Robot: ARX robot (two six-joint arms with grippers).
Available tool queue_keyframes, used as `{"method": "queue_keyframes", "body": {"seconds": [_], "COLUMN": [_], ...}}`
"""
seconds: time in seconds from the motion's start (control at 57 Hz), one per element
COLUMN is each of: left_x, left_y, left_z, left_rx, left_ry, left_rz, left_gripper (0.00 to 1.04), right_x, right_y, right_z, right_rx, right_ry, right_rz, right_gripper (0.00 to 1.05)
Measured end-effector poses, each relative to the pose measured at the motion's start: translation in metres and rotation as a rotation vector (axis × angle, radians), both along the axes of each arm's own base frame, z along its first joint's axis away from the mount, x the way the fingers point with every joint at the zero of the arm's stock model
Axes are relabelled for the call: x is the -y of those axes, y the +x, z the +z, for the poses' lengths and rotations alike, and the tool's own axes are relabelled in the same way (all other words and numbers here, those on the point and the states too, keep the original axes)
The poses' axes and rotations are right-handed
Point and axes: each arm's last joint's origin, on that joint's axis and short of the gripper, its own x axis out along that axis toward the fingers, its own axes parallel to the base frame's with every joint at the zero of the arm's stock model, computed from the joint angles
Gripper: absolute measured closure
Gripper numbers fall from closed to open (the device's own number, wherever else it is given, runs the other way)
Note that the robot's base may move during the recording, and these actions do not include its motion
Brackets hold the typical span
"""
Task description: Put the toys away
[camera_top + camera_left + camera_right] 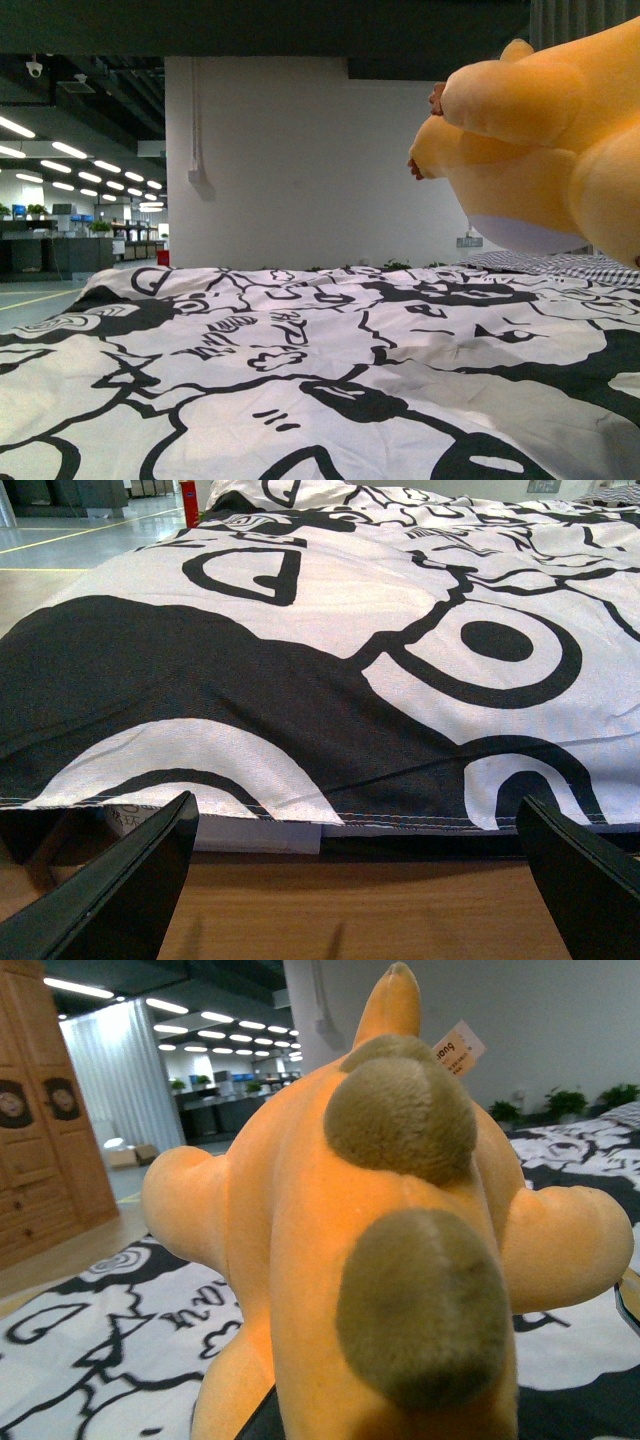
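An orange plush toy point(540, 150) hangs in the air at the upper right of the front view, above the bed. It fills the right wrist view as an orange plush toy point(370, 1250) with brown round patches and a paper tag; my right gripper is shut on it, its fingers hidden behind the plush. My left gripper point(360, 880) is open, its black fingers point(120, 890) spread wide and low over a wooden surface point(350, 910) just before the edge of the bedspread, nothing between them.
A black-and-white cartoon-print bedspread point(300, 380) covers the bed across the front view, with a checked pillow point(560, 265) at the far right. A white wall point(300, 160) stands behind. A wooden wardrobe point(45, 1130) shows in the right wrist view.
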Motion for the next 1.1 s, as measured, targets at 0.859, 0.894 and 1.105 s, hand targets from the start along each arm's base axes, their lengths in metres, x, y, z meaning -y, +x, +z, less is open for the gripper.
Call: {"method": "queue_keyframes", "body": {"seconds": [0.859,0.894,1.105], "left_x": [0.000,0.000,0.000], "left_y": [0.000,0.000,0.000], "left_z": [0.000,0.000,0.000], "left_rx": [0.000,0.000,0.000], "left_ry": [0.000,0.000,0.000], "left_rz": [0.000,0.000,0.000], "left_gripper": [0.06,0.06,0.06], "right_x": [0.018,0.018,0.018], "right_y": [-0.044,-0.044,-0.044], "right_z": [-0.013,-0.013,-0.013], "right_rx": [-0.030,-0.030,-0.030], "right_ry": [0.079,0.080,0.079], "right_rz": [-0.027,-0.027,-0.027], "right_gripper": [0.97,0.97,0.97]}}
